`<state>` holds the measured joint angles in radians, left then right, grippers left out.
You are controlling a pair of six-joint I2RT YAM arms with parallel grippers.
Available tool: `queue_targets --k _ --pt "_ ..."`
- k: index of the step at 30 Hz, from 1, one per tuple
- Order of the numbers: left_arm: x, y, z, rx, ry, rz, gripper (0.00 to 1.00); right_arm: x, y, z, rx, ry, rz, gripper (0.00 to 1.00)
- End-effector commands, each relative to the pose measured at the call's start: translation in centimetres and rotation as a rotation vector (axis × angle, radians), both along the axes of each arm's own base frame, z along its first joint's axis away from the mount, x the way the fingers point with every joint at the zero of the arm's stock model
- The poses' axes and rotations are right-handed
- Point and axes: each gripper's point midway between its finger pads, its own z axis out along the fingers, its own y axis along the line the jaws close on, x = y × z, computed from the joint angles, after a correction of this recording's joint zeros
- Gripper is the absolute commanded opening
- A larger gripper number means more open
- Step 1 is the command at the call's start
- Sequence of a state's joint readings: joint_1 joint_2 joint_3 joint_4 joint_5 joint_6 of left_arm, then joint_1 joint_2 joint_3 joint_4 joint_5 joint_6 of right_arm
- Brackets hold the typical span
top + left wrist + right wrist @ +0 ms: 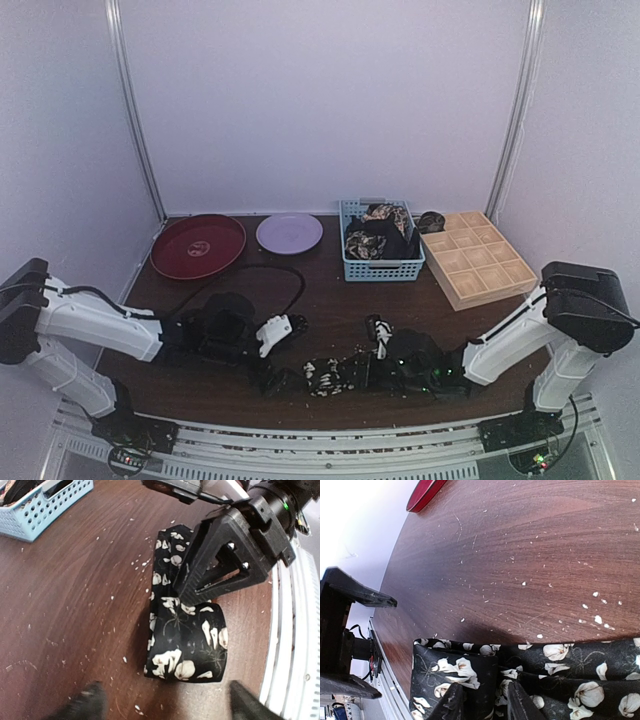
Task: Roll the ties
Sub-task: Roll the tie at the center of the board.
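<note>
A black tie with cream flowers (330, 375) lies near the front edge of the table, its end folded over. In the left wrist view the folded end (186, 642) lies just beyond my left gripper (170, 707), whose fingertips (92, 702) stand wide apart on either side and do not touch it. My right gripper (485, 702) is part open at the tie (465, 672) at the fold, with fabric between the fingers (452, 702). It shows from the front in the left wrist view (192, 597). More ties (378, 232) lie in the blue basket.
The blue mesh basket (382, 268) stands at the back centre, with the wooden gridded tray (480, 262) to its right; a dark rolled bundle (431, 221) sits at the tray's far corner. A red plate (198, 245) and a purple plate (289, 233) are at the back left. A black cable (285, 272) loops there.
</note>
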<state>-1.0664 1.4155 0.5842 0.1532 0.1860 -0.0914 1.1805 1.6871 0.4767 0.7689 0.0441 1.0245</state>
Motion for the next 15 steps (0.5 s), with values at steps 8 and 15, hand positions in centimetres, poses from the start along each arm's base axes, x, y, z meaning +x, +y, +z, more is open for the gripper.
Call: queue_targets --k 8,15 --pt "-0.7 1.8 -2.3 -0.076 0.167 0.154 0.02 -0.6 0.5 -1.3 -0.060 0.013 0.022 0.32" --pt "-1.3 0.2 -3.5 -0.103 0.197 0.134 0.00 -0.7 0.3 -1.5 -0.071 0.014 0.023 0.32"
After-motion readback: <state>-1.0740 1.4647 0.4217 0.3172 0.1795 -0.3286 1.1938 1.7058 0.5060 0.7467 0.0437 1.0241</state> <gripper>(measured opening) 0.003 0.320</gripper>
